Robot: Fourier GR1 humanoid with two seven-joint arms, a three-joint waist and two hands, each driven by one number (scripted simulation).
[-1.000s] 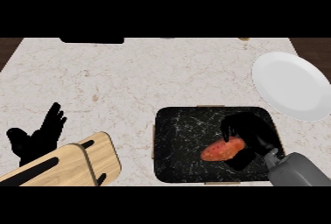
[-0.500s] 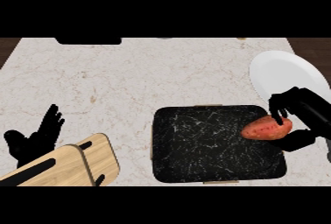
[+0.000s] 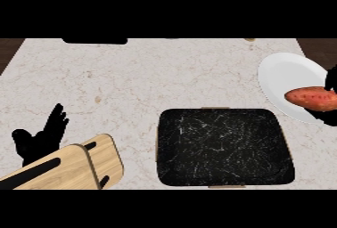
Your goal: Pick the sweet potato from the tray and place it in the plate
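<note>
Sweet potato (image 3: 310, 98) now sits over the right part of the white plate (image 3: 283, 75), held at the view's right edge; half a second ago it was above the tray's right rim, and a second ago it lay inside the tray. The black tray (image 3: 223, 147) no longer holds it. The right hand (image 3: 331, 116) shows only as dark slivers around the potato at the frame's edge, its fingers apparently curled about it. Whether the potato touches the plate cannot be told. Judging from this, the carry is nearly done: what remains is lowering and letting go. The left hand (image 3: 41, 139) rests open on the worktop (image 3: 132, 80) at lower left, fingers up.
</note>
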